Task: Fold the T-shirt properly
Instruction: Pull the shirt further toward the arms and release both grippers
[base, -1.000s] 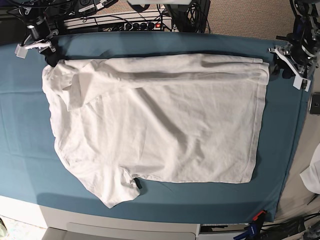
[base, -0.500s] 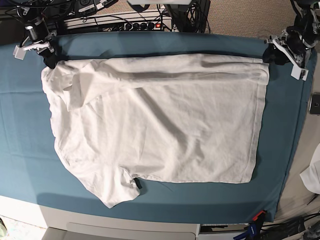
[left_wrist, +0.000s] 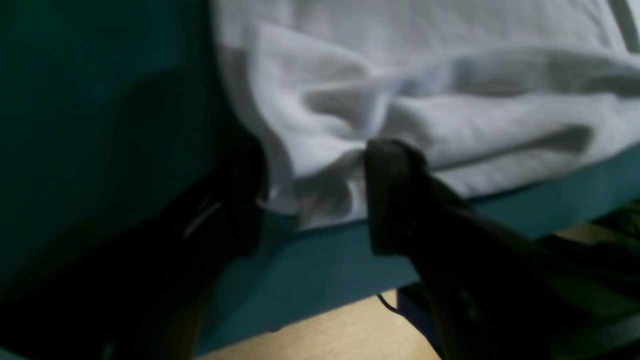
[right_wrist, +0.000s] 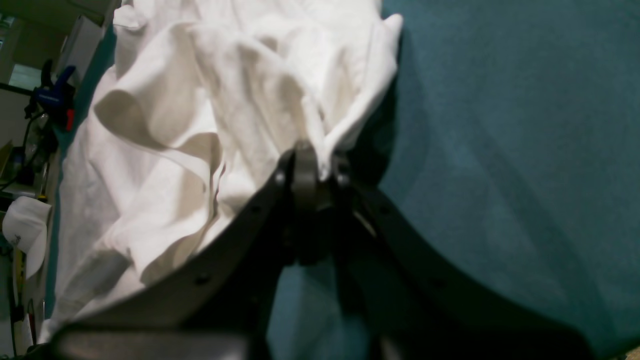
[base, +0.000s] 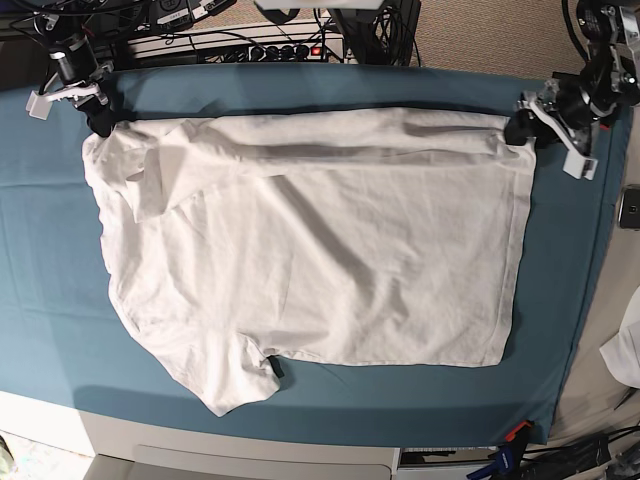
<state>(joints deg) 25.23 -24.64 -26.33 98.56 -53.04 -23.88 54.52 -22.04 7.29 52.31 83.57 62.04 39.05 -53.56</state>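
R pincer is clamped tight on a bunched corner of the T-shirt, w/ white cloth pinched up between its black fingers. In base view that pincer sits at the shirt's far corner on the view's left, over the teal cloth.

L pincer stands wide, jaws apart, straddling the shirt's folded hem corner; fabric lies in the gap, one dark fingertip touching the fold, not gripped. Base view puts it at the far corner on the view's right, right at the shirt's edge.

T-shirt lies spread across the middle of the bench, on the teal cloth, far long edge folded over into a doubled band running between the two pincers. One short sleeve sticks out toward the near edge, another is folded in near the R pincer. Fabric is wrinkled, mostly flat.

Beyond: cables & power strip behind the bench, blue clamp and a small white scrap off the side.
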